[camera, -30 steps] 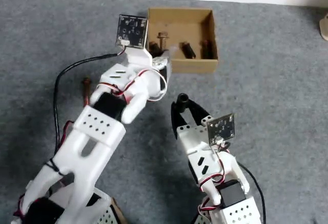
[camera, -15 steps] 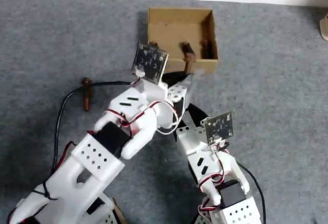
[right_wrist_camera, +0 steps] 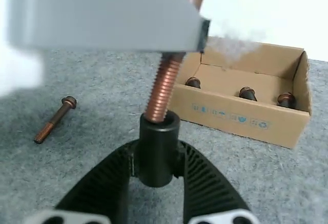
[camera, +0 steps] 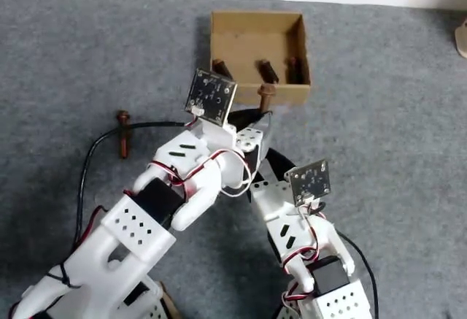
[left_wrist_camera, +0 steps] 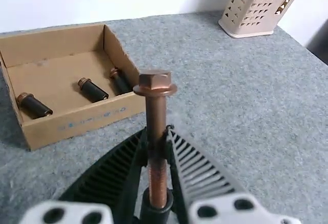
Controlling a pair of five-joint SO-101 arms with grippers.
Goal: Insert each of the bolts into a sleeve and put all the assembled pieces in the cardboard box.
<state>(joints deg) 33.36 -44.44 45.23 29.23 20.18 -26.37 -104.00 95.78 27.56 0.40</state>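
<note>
Left end effector [left_wrist_camera: 156, 131] clamps bolt [left_wrist_camera: 155, 108], shank coaxial with sleeve [right_wrist_camera: 156, 155] clamped in right end effector [right_wrist_camera: 156, 148]; threaded tip sits at sleeve mouth

Your right gripper [right_wrist_camera: 156, 157] has its fingers [right_wrist_camera: 105, 183] clamped on an upright black sleeve [right_wrist_camera: 159, 142]. A copper bolt [right_wrist_camera: 164, 85] enters the sleeve's mouth from above. Behind, the cardboard box [right_wrist_camera: 241, 119] holds three assembled pieces [right_wrist_camera: 247, 93]. A loose bolt [right_wrist_camera: 54, 119] lies on the bench [right_wrist_camera: 77, 75].
</note>
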